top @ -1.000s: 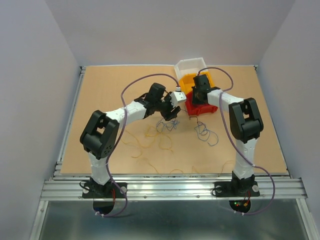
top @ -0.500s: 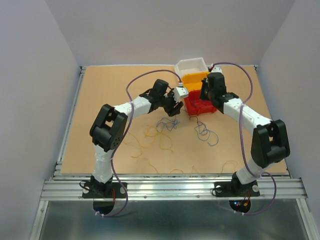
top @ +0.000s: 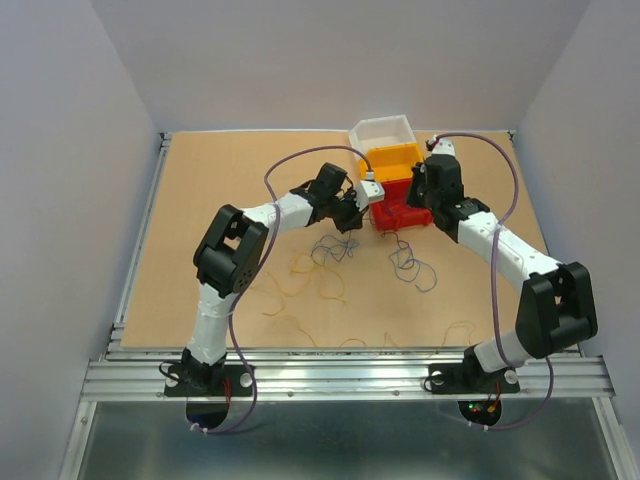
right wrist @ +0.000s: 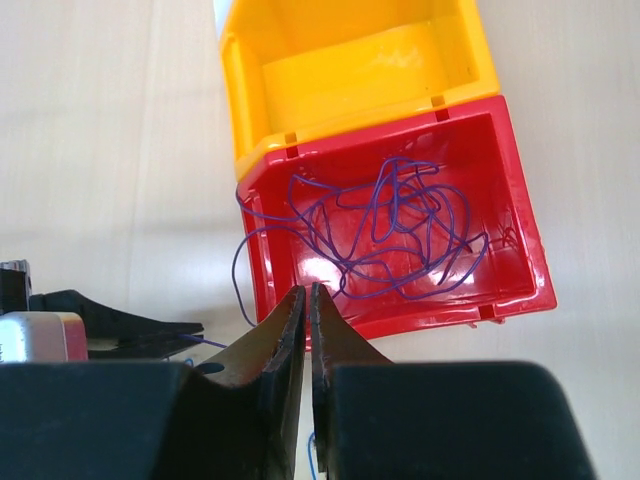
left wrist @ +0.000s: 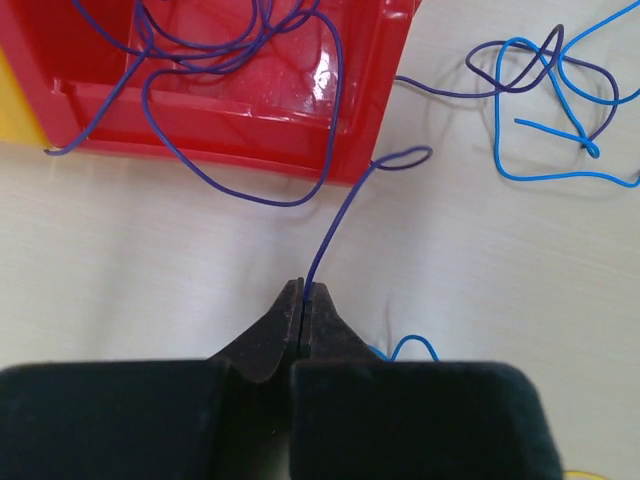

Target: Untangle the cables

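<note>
My left gripper (left wrist: 303, 292) is shut on a dark purple cable (left wrist: 330, 225) low over the table. That cable loops up over the wall of the red bin (left wrist: 362, 100). The top view shows this gripper (top: 358, 213) just left of the red bin (top: 388, 218). My right gripper (right wrist: 309, 292) hovers above the bin's near wall (right wrist: 400, 318), its jaws a narrow slit apart with nothing between them. A tangle of purple cable (right wrist: 400, 230) lies inside the bin. Light blue cable (left wrist: 540, 175) lies on the table to the right.
A yellow bin (top: 392, 160) and a clear white bin (top: 382, 130) stand behind the red one. Loose blue cables (top: 412, 268) and thin yellow cables (top: 300, 265) are spread over the wooden table in front of the arms.
The left gripper reached toward the red bin and closed on the purple cable. The right arm swung out and back over the bin, and its jaws parted slightly.
</note>
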Available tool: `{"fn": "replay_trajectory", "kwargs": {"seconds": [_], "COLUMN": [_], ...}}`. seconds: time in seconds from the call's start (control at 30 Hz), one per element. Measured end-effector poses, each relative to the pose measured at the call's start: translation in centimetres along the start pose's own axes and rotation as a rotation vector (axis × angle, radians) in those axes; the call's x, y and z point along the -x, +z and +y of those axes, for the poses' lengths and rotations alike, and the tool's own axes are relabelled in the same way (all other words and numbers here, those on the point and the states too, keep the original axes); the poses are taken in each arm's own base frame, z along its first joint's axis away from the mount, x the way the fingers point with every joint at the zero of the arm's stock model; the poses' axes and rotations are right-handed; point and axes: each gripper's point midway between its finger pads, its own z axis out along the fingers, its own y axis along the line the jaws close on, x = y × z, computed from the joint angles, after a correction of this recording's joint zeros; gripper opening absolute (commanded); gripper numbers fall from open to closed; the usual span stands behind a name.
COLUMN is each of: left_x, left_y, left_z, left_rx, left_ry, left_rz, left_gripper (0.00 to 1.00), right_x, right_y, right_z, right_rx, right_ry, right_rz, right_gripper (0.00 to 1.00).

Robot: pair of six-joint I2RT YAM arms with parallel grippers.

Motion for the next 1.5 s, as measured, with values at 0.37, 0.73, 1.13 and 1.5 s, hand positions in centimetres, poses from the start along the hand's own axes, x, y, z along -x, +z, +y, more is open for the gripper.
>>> {"fn": "replay_trajectory", "kwargs": {"seconds": [0.37, 0.73, 1.13, 1.5], "left_x": [4.5, 12.7, 21.1, 20.0], "left_y": [-7.0, -15.4, -22.4, -21.9], "left_z": [-1.0, -1.5, -1.9, -2.6], "left_rx": [0.102, 0.213, 0.282, 0.255], "left_ry": [0.043, 0.093, 0.143, 0.070], "left_rz": [-0.049, -0.169, -0.292, -0.255], "left_gripper": [0.00, 0.00, 0.00, 0.00], "right_x": [0.2, 1.3, 0.4, 1.9], "right_y": [-2.7, -5.6, -8.8, -10.5], "right_z": [1.7, 10.0, 14.7, 16.8], "right_rx": [0.161, 0.692, 1.082, 1.085], "right_ry": [-0.025, -0.136, -0.172, -0.154], "right_rz": [-0.088, -0.242, -0.361, -0.511], "right_gripper": [0.24, 0.75, 0.98, 0.99]}}
